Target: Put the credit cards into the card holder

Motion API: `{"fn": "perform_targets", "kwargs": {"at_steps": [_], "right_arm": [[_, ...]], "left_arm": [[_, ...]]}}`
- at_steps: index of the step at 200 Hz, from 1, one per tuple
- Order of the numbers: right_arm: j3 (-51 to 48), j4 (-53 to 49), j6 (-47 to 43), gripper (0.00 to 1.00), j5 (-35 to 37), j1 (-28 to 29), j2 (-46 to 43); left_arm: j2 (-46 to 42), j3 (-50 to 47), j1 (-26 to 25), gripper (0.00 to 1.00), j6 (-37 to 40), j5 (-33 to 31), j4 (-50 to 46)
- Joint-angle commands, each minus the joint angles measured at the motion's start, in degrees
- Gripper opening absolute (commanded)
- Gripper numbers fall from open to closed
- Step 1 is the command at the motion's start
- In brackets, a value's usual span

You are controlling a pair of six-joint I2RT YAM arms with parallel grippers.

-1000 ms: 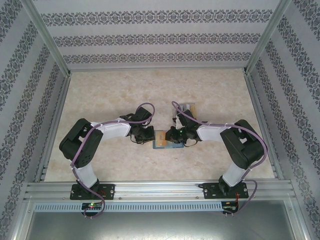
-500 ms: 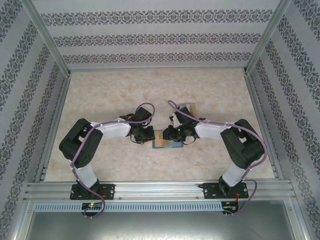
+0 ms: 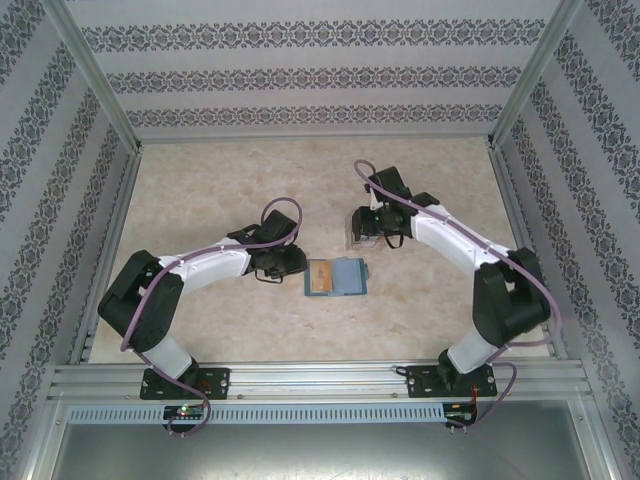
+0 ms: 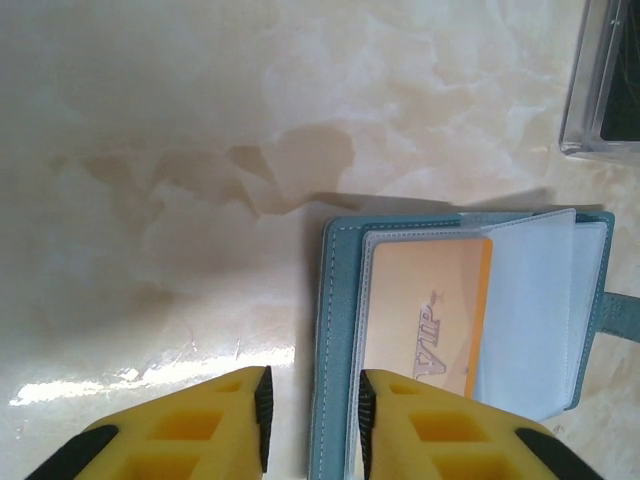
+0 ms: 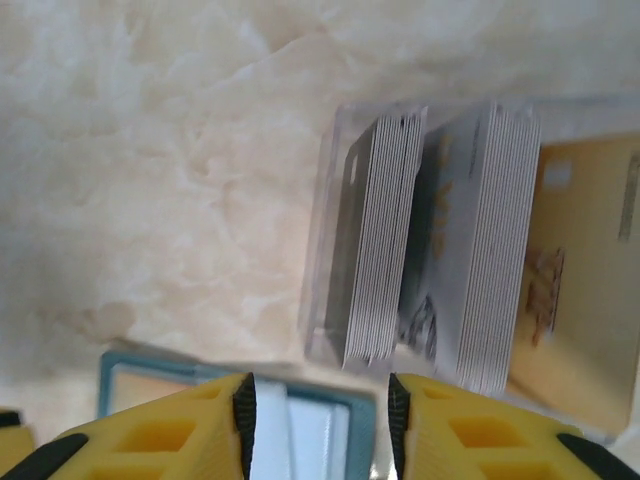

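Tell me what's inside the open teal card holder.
One tan card marked VIP sits in a clear pocket of the card holder. Pale translucent pocket leaves lie beside it; whatever is under them, or behind the card, is hidden.

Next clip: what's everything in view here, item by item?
card holder: one, teal, lying open at the table's centre.
tan card: one, tucked in the holder's pocket.
clear box: one, transparent, beyond the holder.
card stacks: two, dark grey and whitish, on edge in the box.
flat tan card: one, lying beside the stacks.
table: one, beige marble.
left arm: white and black, jaws apart and empty, at the holder's left edge.
right arm: white and black, jaws apart and empty, above the box.
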Motion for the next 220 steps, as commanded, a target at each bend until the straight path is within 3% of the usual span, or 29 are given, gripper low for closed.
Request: {"fn": "perform_targets", "kwargs": {"at_steps": [1, 10, 33, 48, 75, 114, 173, 220], "right_arm": [[4.7, -6.7, -4.5, 0.34, 2.2, 0.3, 4.3], [5.8, -6.3, -4.3, 0.33, 1.3, 1.0, 4.9], [6.7, -6.0, -3.6, 0.16, -4.0, 2.8, 4.3], [3.6, -3.7, -0.2, 0.12, -10.7, 3.5, 2.8], [-3.1, -0.1, 3.8, 0.10, -14.3, 6.6, 1.8], [-8.3, 3.8, 6.8, 0.10, -18.0, 7.7, 4.8], [-12.8, -1.7, 4.6, 0.13, -3.3, 7.2, 5.1], [-15.0, -2.9, 5.1, 0.14, -1.5, 6.2, 1.7]], "left_arm": [[-1.1, 1.2, -0.8, 0.31, 0.9, -0.4, 1.2], [-0.8, 1.4, -0.8, 0.30, 1.1, 1.3, 3.0], [0.5, 1.8, -1.0, 0.27, 0.7, 6.7, 8.1], [1.9, 2.4, -1.4, 0.24, 0.6, 8.9, 9.8], [5.3, 3.9, -1.6, 0.23, 1.2, 12.3, 10.8], [10.4, 5.8, -1.7, 0.18, 0.3, 12.2, 8.1], [12.5, 2.8, -1.7, 0.14, -0.5, 8.6, 6.2], [11.7, 1.6, -1.7, 0.14, -0.4, 7.7, 6.0]]}}
